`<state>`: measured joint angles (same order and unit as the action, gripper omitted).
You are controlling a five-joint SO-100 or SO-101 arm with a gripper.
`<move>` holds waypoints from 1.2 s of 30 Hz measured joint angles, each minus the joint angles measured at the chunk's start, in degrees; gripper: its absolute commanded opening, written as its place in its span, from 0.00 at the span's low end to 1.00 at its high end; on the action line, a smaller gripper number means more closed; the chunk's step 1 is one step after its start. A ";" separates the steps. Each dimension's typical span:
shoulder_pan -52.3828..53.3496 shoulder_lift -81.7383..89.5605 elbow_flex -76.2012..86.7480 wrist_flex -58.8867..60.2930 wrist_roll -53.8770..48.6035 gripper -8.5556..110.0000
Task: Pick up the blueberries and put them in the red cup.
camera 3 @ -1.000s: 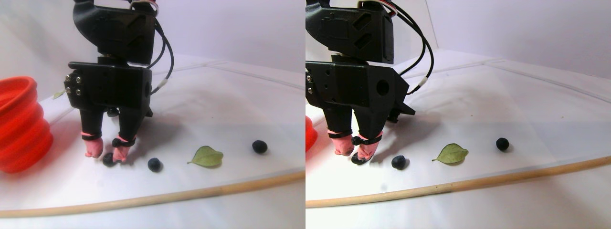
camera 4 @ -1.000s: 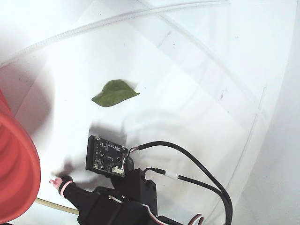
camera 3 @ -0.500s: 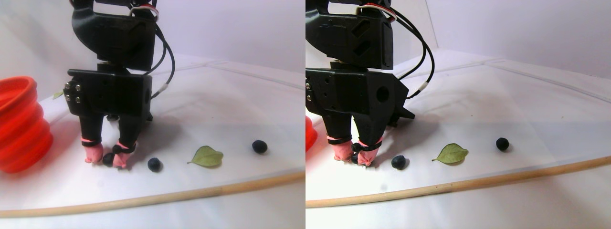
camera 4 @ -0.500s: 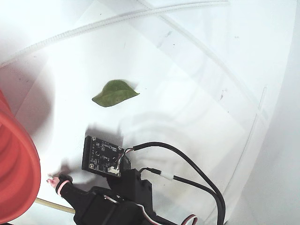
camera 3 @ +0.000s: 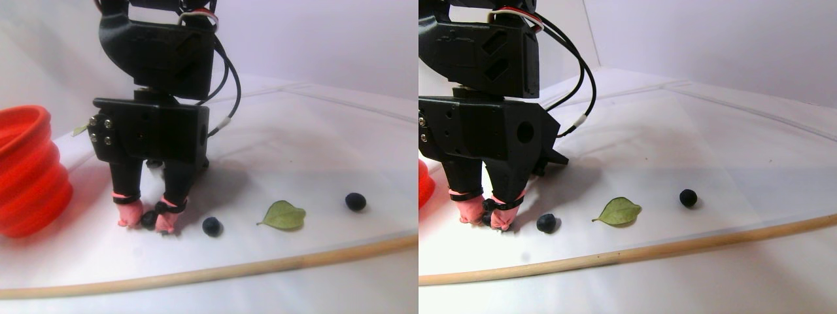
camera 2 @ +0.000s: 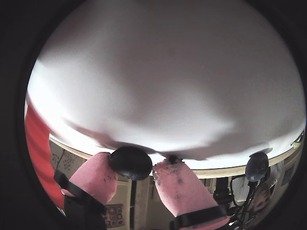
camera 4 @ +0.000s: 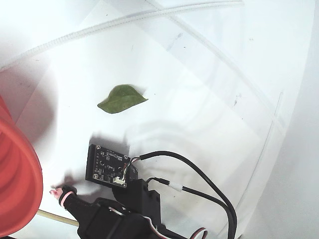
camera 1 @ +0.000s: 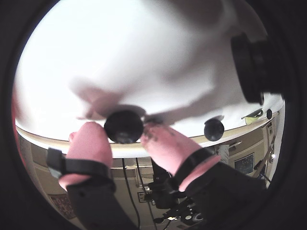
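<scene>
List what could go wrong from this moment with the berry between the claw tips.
1. The blueberry is small and round and sits between the soft pink fingertips of the claw near their ends; it might squirt out or get crushed.
2. A second berry lies close beside the claw and could be knocked rolling.
3. The red cup stands near; a low carry might bump its rim.

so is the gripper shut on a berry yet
Yes, it looks shut on one. In both wrist views the pink fingertips press either side of the berry; the stereo view shows the gripper at the table.
</scene>
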<state>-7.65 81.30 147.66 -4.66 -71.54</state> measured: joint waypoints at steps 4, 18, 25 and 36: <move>0.35 -0.53 -0.97 0.00 0.00 0.19; 1.23 -0.70 -1.85 0.09 -0.26 0.17; 1.93 0.62 -1.85 1.58 -1.85 0.17; 3.69 5.10 -2.64 6.24 -1.23 0.17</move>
<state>-3.96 86.40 145.02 1.58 -72.77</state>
